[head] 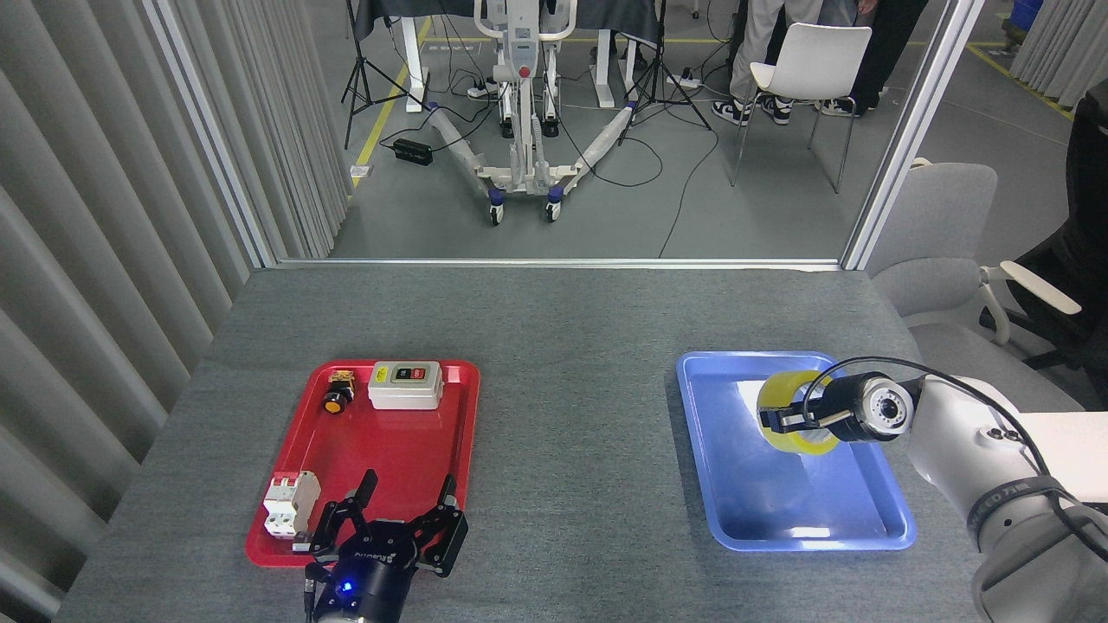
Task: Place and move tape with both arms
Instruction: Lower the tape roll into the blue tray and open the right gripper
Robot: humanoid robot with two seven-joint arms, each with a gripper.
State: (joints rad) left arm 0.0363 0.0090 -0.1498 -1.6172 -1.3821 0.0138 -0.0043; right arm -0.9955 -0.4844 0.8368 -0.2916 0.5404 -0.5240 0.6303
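- My right gripper (782, 421), black and multi-fingered, is seen nearly end-on; its fingers are closed on the wide roll of translucent yellow packing tape (792, 411), with at least one finger reaching into the core.
- The roll is held over the far right part of the shallow blue plastic tray (744, 510); I cannot tell whether its lower edge touches the tray floor.
- The white right arm (969, 450) enters from the right edge, with a black cable looping over its wrist.
- The blue tray lies on the right half of the grey felt-covered table (571, 346), its long side running front to back.
- My left gripper (405, 493), black with a blue indicator light, stands with its fingers spread apart and nothing between them, at the middle of the near edge of the shallow red plastic tray (415, 450).
- The red tray lies on the left half of the table, well apart from the blue tray.
- In the red tray: a white switch box with black and red buttons (405, 385) at the far edge, a small black and orange push-button (337, 394) just beside it at the far left corner, and a white circuit breaker with a red lever (290, 504) at the near left corner.
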